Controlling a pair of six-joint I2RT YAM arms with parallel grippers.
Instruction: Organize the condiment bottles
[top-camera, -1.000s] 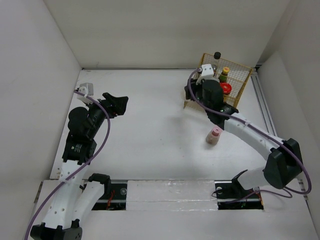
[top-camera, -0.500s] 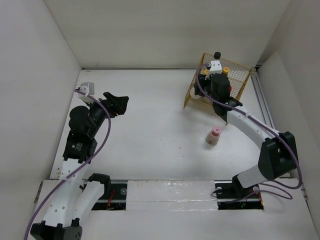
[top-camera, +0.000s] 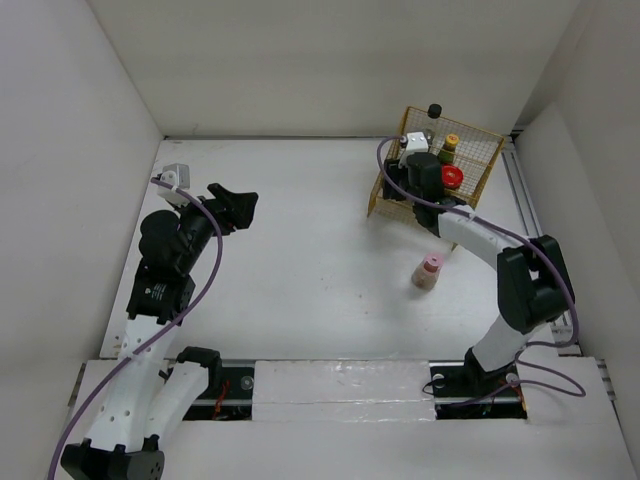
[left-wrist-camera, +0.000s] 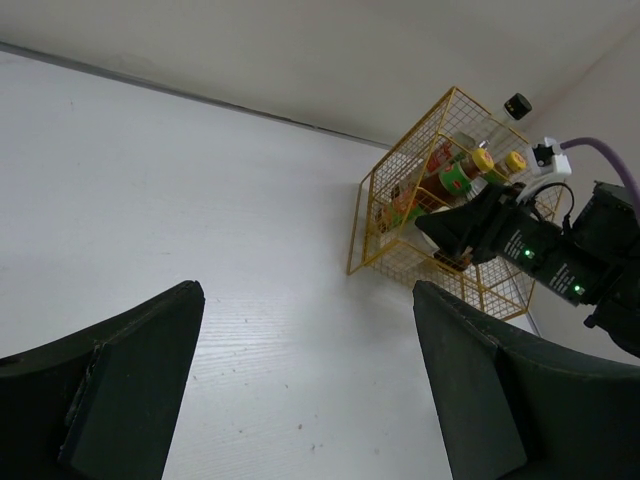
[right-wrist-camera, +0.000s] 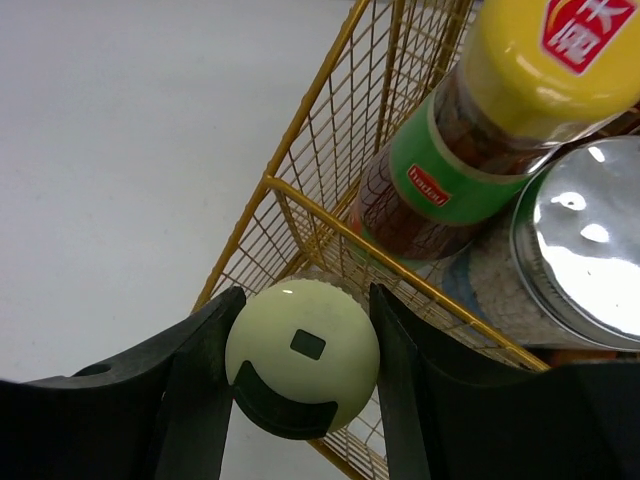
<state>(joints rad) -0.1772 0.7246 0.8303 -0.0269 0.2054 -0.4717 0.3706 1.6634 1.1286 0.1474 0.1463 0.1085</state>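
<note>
Mesh of yellow wire makes up the basket, the only container, and the right claw hangs at its left wall, pinching the green-topped shaker by the lid with a finger on either side. Whether that shaker sits just inside the wire or just outside it cannot be told. Inside the basket, to the right of this claw, two yellow-capped bottles with green labels stand side by side. The wrist view shows one of them just beyond the rim wire, with the silver-topped shaker close at its right. Further right of the claw sits the red-lidded jar, and beyond the claw the black-capped bottle pokes above the far rim. Outside the basket, nearer the bases than the claw and slightly to its right, the pink-topped shaker stands on the white table, apart from everything else. From above, the right wrist and its camera cover the basket's left part, so what lies under them is hidden. The left arm rises from its base, bent at the elbow, its left claw spread wide with nothing between the fingers, pointing right and well apart from the basket. The right arm stretches far and leftward, its wrist tipped down over the basket.
</note>
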